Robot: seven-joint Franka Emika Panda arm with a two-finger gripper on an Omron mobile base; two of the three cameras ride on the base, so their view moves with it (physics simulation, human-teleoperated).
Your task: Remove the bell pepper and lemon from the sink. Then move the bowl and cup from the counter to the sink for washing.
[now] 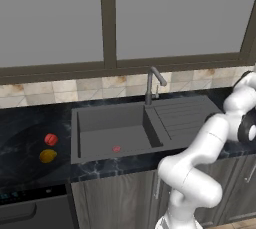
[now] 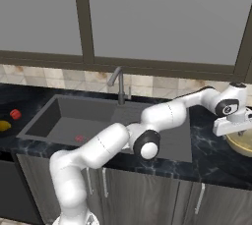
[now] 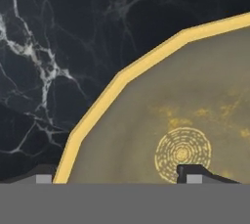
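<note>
Black marble counter (image 1: 30, 123) runs under the window, and at its left end you can see the bell pepper (image 1: 51, 139) and the lemon (image 1: 48, 156) side by side, already out of the sink (image 1: 112, 128), whose basin holds nothing but its drain spot. So your fruit step looks done and the bowl is not yet in hand. Far right, the gripper (image 2: 231, 125) hangs right over the bowl (image 2: 241, 143). From the hand camera its fingers stand spread across the brass rim, one tip outside, one inside. Next, you likely lower, pinch the rim, then carry it left into the basin.
</note>
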